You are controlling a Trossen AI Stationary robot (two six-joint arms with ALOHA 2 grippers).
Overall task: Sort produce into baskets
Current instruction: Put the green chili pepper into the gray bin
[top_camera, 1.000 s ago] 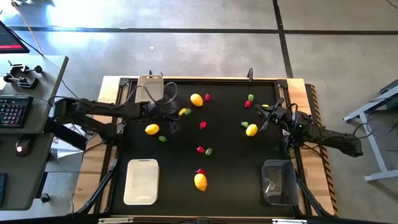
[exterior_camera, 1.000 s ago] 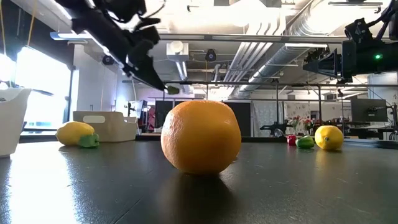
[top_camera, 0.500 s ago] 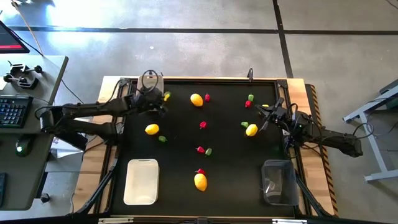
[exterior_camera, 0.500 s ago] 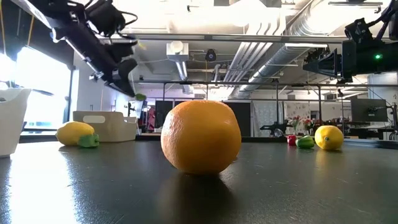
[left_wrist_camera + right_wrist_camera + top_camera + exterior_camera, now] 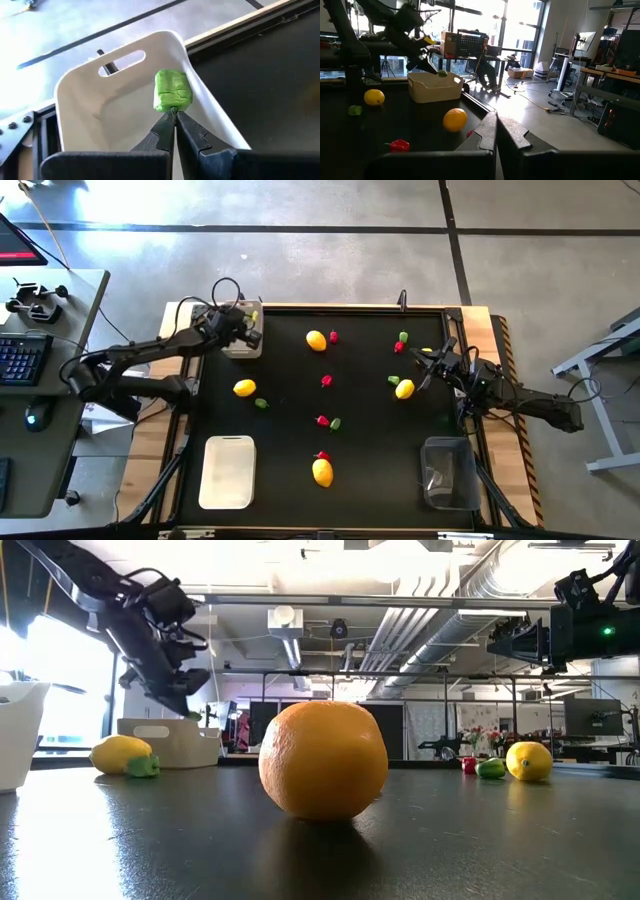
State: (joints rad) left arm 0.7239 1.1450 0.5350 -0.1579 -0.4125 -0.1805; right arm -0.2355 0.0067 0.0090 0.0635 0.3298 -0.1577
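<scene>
High view first: we see the black table mat carrying three bins. The shallow white rectangular tray sits at the near left and the transparent greyish plastic bin at the near right. The beige-white round-cornered tub is at the far left corner, partly hidden under our left arm.

Scattered over the mat lie the yellow-orange lemon-like ovals, among them one near the front edge, one left of centre, one at the far middle and one just beside our right arm. Smaller red pieces and green pieces lie between them, all outside the bins.

Our left gripper hangs over the tub, its fingertips pinched on a small bright green toy vegetable. In the left wrist view the green piece sits above the tub's open hollow, close to the side wall, and it is not yet released. Our right gripper waits closed and empty at the right side of the mat.

We judge the step in hand to be dropping this green piece into the tub. The next move calls for parting the left fingers over the hollow, perhaps nudged inward from the wall so the piece does not bounce off the rim.
</scene>
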